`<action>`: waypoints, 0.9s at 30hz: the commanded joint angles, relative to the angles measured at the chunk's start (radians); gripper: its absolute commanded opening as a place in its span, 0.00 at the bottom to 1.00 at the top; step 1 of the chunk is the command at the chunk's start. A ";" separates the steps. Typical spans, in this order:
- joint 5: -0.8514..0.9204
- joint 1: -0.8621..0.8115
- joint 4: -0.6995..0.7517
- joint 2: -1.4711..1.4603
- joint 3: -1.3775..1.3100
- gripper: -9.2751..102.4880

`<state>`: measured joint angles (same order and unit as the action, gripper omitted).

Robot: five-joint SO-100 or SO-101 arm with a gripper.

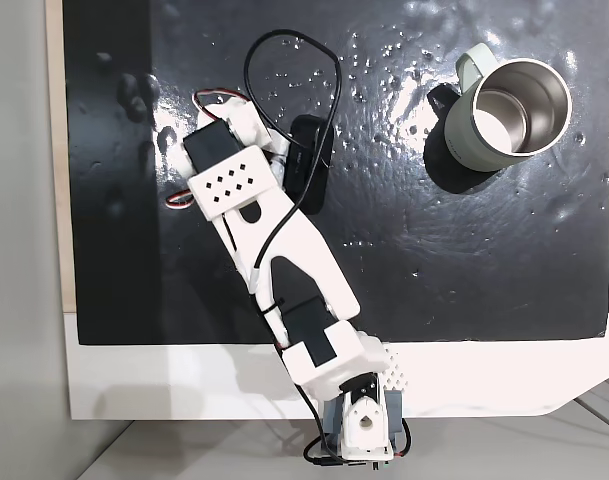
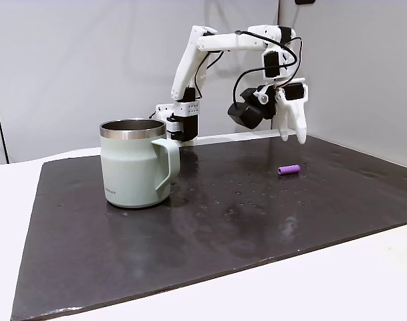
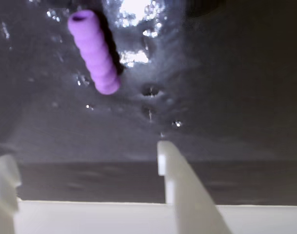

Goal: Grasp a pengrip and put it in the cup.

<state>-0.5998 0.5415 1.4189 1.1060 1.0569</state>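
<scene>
The pengrip (image 2: 289, 170), a small purple ribbed tube, lies on the black mat at the right in a fixed view. In the wrist view the pengrip (image 3: 93, 51) lies ahead of the fingers, up and left, one end pointing toward the camera. My gripper (image 2: 292, 139) hangs open above the mat, a little above and behind the pengrip, with nothing between its fingers (image 3: 168, 161). The cup (image 2: 133, 164), pale green with a steel rim, stands upright far to the left, handle toward the arm. Seen from above, the cup (image 1: 484, 140) sits at the mat's upper right.
The black mat (image 2: 223, 214) covers most of the white table (image 1: 164, 385), and its surface is shiny with small dimples. The arm (image 1: 284, 240) reaches diagonally from its base (image 1: 362, 425) at the bottom edge. A grey wall stands behind.
</scene>
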 commanded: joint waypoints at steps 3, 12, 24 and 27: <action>0.018 -0.011 0.014 -0.086 -0.114 0.34; 0.038 -0.037 0.046 -0.233 -0.195 0.29; 0.048 -0.044 0.052 -0.305 -0.244 0.15; 0.040 -0.044 0.052 -0.304 -0.244 0.09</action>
<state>-0.5599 0.5262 1.4542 0.7931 0.8544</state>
